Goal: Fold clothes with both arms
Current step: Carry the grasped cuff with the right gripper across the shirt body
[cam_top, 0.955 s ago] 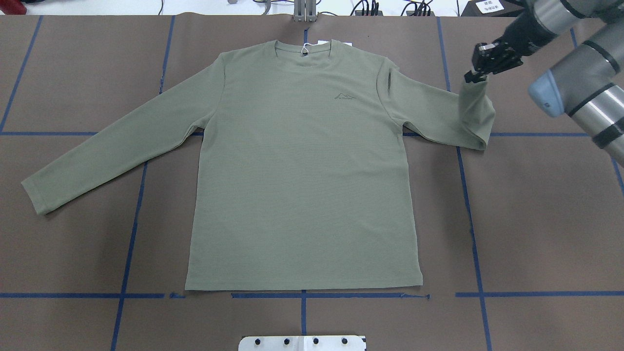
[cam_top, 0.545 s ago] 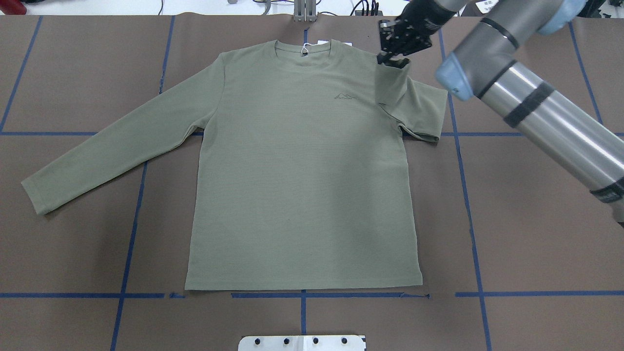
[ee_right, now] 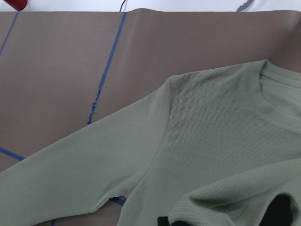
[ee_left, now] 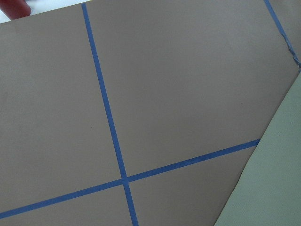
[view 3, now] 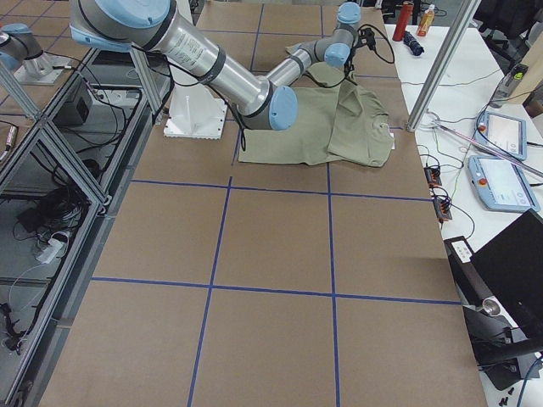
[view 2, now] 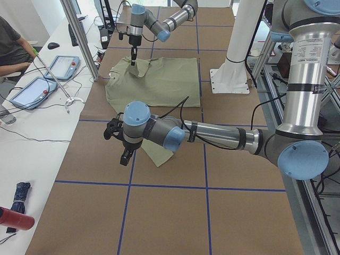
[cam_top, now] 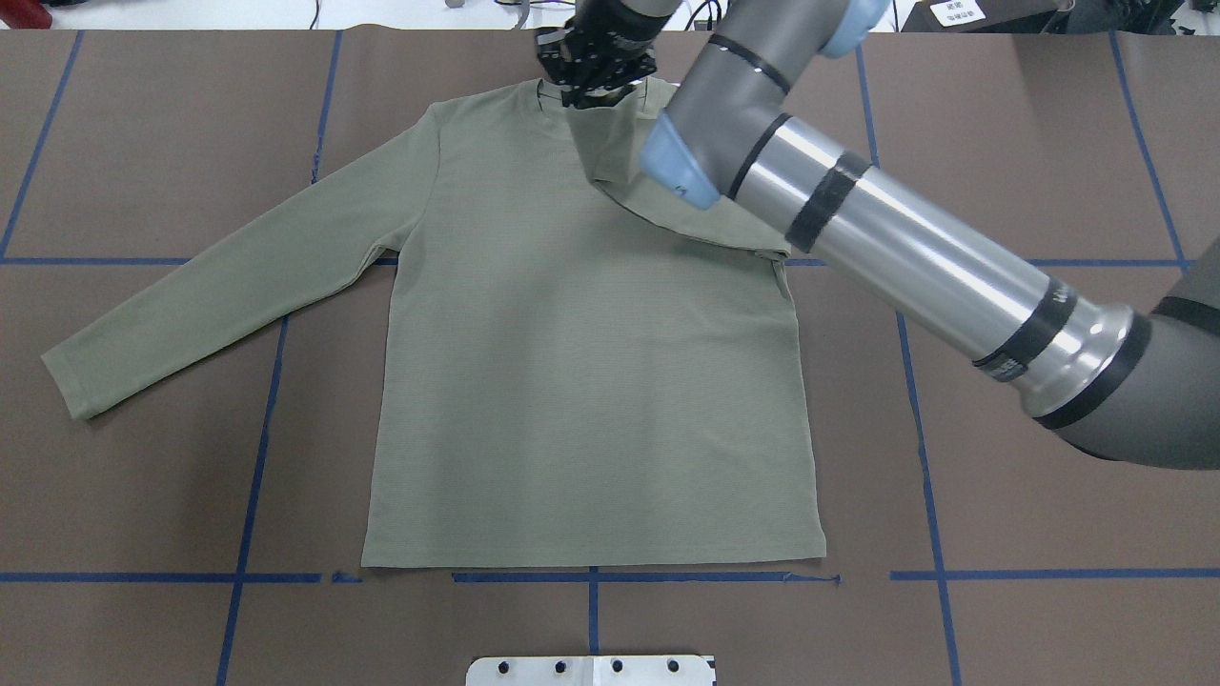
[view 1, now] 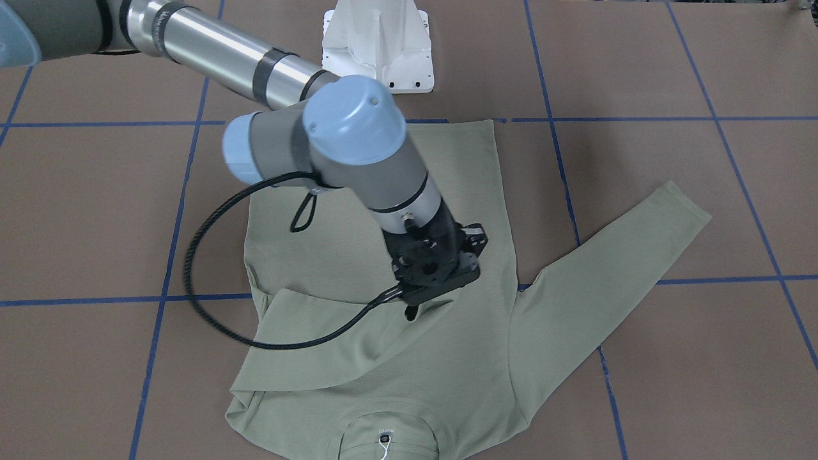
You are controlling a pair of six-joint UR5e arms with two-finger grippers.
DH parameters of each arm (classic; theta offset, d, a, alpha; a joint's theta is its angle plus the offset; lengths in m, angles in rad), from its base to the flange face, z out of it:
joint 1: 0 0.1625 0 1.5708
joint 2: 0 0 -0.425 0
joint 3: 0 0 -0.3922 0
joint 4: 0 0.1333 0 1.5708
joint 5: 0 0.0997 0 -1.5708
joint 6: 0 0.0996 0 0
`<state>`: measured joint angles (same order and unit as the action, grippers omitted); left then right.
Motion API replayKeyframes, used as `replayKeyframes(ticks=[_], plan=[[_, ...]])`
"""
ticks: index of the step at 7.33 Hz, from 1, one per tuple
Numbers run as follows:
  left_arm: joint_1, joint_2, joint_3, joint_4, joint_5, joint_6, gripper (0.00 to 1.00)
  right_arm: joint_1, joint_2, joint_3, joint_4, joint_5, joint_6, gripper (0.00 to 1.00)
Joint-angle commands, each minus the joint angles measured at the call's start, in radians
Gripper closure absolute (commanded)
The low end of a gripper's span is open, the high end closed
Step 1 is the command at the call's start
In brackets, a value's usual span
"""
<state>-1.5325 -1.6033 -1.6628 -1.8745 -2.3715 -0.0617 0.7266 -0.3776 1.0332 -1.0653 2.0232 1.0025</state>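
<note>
One sleeve (cam_top: 610, 152) is being pinched tight by the right fingers (view 1: 409, 312) above the collar (view 1: 390, 423) | shirt (cam_top: 572, 381) is lying spread on the table (cam_top: 1048, 572) | left fingers (view 2: 126, 156): open or closed can't be told | it's best being lowered flat, no bunching

One green shirt (cam_top: 572, 362) is counted on the one tabletop (cam_top: 1048, 534). Two arms are tallied, the right arm (cam_top: 905, 257) and the left arm (view 2: 212, 135), and two tools with them, the right tool (view 1: 411, 312) and the left tool (view 2: 126, 157). One white pedestal (view 1: 377, 45) is logged, two tablets are spotted, near tablet (view 2: 29, 91) and far tablet (view 2: 62, 66), and one person (view 2: 11, 45) is seen
</note>
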Motion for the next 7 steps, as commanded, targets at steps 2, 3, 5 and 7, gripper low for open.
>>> replayKeyframes(ticks=[2,3,5,7], plan=[[0.000,0.000,0.000,0.000,-0.002,-0.004,0.00,-0.088,0.020,-0.008,0.025,-0.113,0.001,1.00],[0.000,0.000,0.003,0.000,-0.002,-0.001,0.00,-0.133,0.029,-0.019,0.027,-0.176,-0.001,1.00],[0.000,-0.001,0.003,0.002,-0.002,-0.001,0.00,-0.216,0.052,-0.058,0.031,-0.343,0.001,0.00],[0.000,-0.003,0.027,-0.020,0.000,-0.001,0.00,-0.214,0.049,-0.070,0.030,-0.347,0.002,0.00]])
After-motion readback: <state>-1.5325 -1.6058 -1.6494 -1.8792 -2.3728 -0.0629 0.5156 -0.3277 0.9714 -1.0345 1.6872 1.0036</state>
